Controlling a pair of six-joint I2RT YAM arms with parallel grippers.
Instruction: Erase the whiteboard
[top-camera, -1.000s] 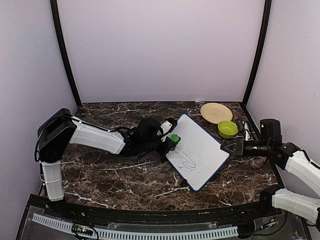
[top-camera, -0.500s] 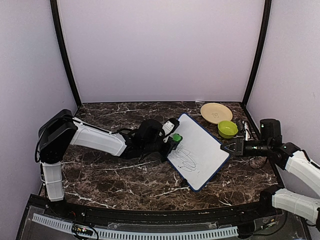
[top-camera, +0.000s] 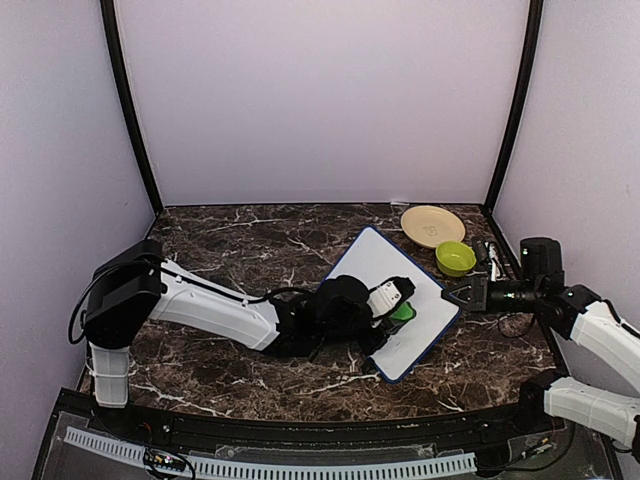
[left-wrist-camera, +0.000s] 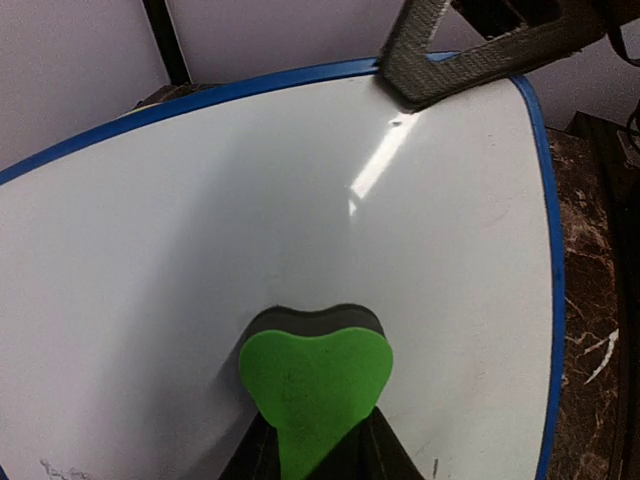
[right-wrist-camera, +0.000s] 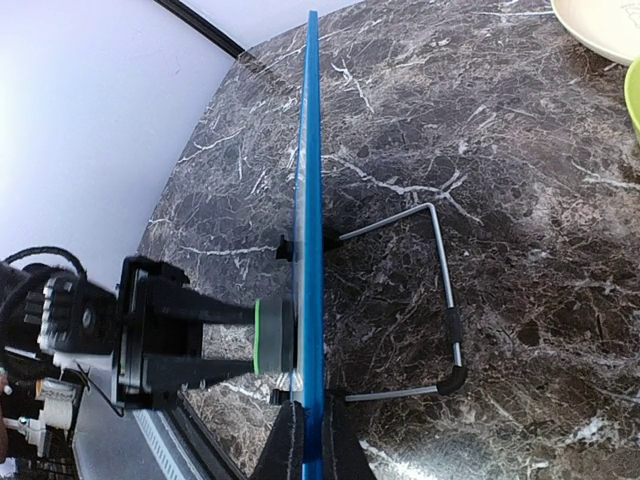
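Two arms share this job. From above, the whiteboard (top-camera: 378, 262) sits right of centre on the marble table (top-camera: 220, 350), right gripper (top-camera: 462, 296) pinching its right-hand corner, left gripper (top-camera: 398, 314) clamped on the green eraser (top-camera: 403, 311) against the face. Left wrist view: board mostly clean, faint specks (left-wrist-camera: 50, 467) at bottom left. Right wrist view: board edge-on, propped on a wire stand (right-wrist-camera: 443, 290), so I'd press gently and sweep toward those specks.

The whiteboard (top-camera: 375, 262) has a plain white face inside a thin dark-blue frame. The eraser (left-wrist-camera: 315, 385) is bright green over a black layer. The surface (top-camera: 200, 370) is dark brown marble veined in white. At the far right, a plate (top-camera: 432, 224) is tan and a bowl (top-camera: 455, 258) lime green. The right hand (top-camera: 458, 296) is black.
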